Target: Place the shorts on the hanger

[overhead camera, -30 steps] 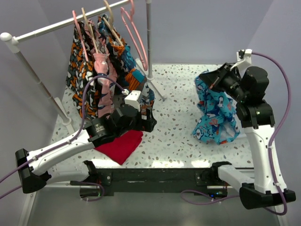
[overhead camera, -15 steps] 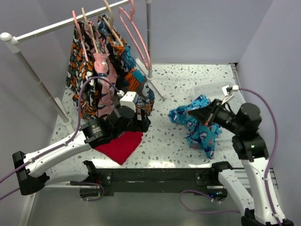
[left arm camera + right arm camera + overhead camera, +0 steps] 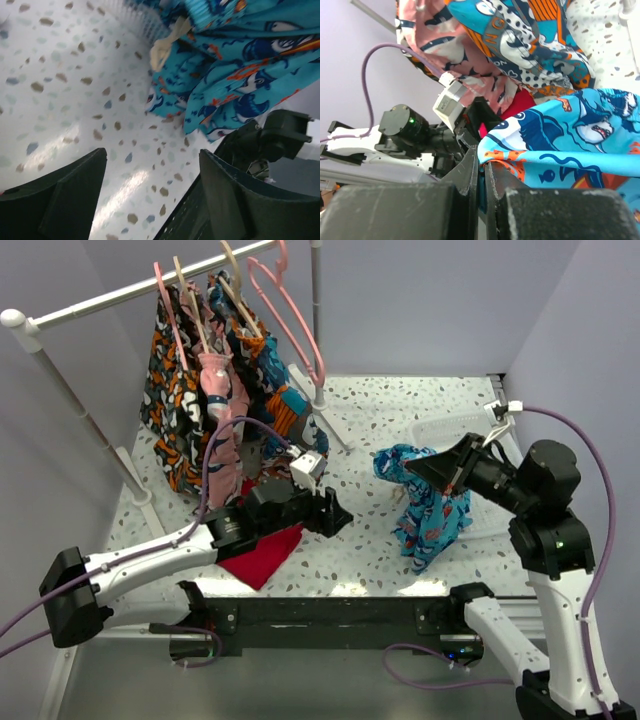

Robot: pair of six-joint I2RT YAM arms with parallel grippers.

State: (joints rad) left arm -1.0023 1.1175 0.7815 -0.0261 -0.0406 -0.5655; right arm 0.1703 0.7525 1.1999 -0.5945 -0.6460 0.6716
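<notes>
top view. my right gripper [image 3: 428, 466]: jaws clamped on a bunched edge of the shorts [image 3: 432, 510]. the shorts hang from it over the table [image 3: 380, 410], at about 3 o'clock from the table centre. i cannot tell whether the lower hem touches the surface. my left gripper [image 3: 338, 514]: fingers apart, nothing in them, at 9 o'clock from the shorts, near but not touching. the hanger [image 3: 301, 325]: hooked on the rail [image 3: 110, 293] at 12 o'clock, bare, beside patterned garments [image 3: 185, 410] at 10 o'clock. red cloth [image 3: 262, 552]: on the table at 7 o'clock, partly under my left arm.

left wrist view. left gripper [image 3: 152, 160]: dark fingers [image 3: 65, 200] spread wide, speckled table between them. shorts [image 3: 240, 65] at 1 o'clock. white drawstring [image 3: 167, 42] at 12 o'clock.

right wrist view. right gripper [image 3: 481, 172]: fingers [image 3: 465, 175] pressed together on the blue fabric of the shorts [image 3: 560, 140], which spreads toward 3 o'clock. patterned garments [image 3: 520, 40] at 12 o'clock, with a sliver of red cloth [image 3: 520, 102] just below them.
</notes>
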